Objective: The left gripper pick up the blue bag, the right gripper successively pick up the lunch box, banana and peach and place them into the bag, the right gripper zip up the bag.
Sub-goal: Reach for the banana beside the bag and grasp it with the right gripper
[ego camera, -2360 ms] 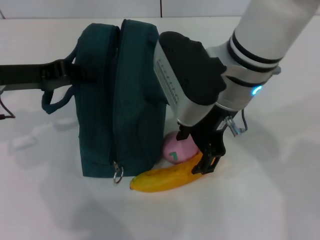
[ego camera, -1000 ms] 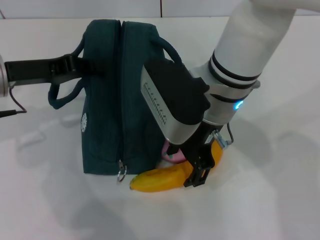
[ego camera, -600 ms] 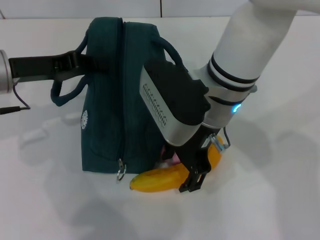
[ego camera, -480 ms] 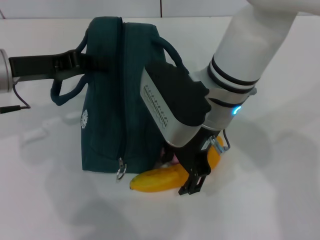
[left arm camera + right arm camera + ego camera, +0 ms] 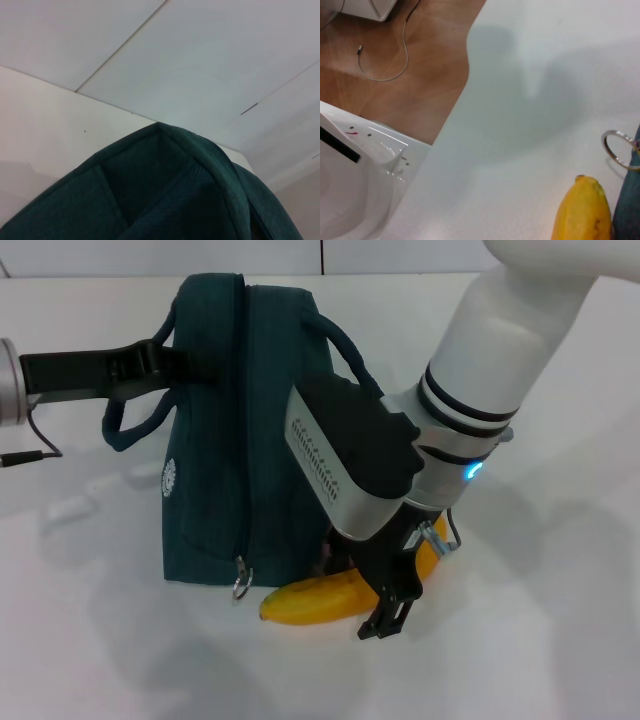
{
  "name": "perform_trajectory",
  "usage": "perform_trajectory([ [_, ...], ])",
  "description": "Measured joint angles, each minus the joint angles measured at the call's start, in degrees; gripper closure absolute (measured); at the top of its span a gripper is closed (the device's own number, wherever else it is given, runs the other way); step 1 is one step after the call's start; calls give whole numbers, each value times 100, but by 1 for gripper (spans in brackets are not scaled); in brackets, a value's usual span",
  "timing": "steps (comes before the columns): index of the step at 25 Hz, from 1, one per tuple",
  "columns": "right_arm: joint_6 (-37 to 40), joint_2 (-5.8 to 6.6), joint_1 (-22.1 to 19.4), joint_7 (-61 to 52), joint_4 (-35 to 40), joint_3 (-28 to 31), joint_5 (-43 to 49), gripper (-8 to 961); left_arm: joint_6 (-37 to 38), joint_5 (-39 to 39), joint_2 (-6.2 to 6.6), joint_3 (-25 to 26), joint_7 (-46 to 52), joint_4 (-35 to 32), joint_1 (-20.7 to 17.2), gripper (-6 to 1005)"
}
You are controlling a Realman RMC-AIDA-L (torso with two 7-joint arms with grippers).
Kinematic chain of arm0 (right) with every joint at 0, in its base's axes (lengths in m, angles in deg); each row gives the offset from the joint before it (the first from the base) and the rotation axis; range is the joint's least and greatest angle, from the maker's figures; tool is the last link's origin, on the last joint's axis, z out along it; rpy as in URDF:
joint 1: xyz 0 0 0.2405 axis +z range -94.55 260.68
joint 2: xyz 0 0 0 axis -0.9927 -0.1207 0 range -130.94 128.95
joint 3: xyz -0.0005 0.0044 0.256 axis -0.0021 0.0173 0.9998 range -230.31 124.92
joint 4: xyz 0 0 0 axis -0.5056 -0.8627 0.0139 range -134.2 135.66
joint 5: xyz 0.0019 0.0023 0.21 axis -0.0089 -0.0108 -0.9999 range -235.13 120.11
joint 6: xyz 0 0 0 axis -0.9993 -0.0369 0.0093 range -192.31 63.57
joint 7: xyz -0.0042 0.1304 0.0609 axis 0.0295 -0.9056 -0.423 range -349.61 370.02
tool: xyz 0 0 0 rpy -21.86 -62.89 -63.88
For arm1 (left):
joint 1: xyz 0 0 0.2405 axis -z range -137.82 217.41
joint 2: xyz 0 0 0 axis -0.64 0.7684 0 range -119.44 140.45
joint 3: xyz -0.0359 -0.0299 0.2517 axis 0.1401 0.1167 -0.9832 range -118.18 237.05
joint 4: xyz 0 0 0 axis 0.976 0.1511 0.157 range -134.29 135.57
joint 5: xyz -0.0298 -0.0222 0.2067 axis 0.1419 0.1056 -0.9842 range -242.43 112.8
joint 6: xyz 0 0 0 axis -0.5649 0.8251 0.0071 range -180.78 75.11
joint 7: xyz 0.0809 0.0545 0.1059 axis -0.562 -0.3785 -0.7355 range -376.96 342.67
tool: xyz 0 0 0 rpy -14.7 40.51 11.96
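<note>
The blue bag [image 5: 235,430] stands upright on the white table, and its top fills the lower part of the left wrist view [image 5: 175,200]. My left gripper [image 5: 160,365] reaches in from the left and is shut on the bag's carry strap. The yellow banana [image 5: 305,602] lies against the bag's front foot, and its tip [image 5: 582,212] shows in the right wrist view. My right gripper [image 5: 385,602] is down over the banana's middle, hiding that part. The peach is hidden behind the right gripper. The lunch box is out of view.
A metal ring zip pull [image 5: 238,587] hangs at the bag's lower front corner, also seen as the ring [image 5: 617,148] beside the banana tip. The table edge [image 5: 452,112] drops to a wooden floor with a cable.
The bag stayed upright in the left gripper's hold. The right gripper slid lower and nearer along the banana and now covers the pink peach. The banana has not moved.
</note>
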Motion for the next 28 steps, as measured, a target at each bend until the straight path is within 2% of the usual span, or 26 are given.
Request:
perform_trajectory([
  [13, -127, 0, 8, 7, -76, -164, -165, 173, 2, 4, 1, -4, -3, 0, 0, 963],
  [28, -201, 0, 8, 10, -100, -251, -167, 258, -50, 7, -9, -4, -10, 71, 8, 963],
])
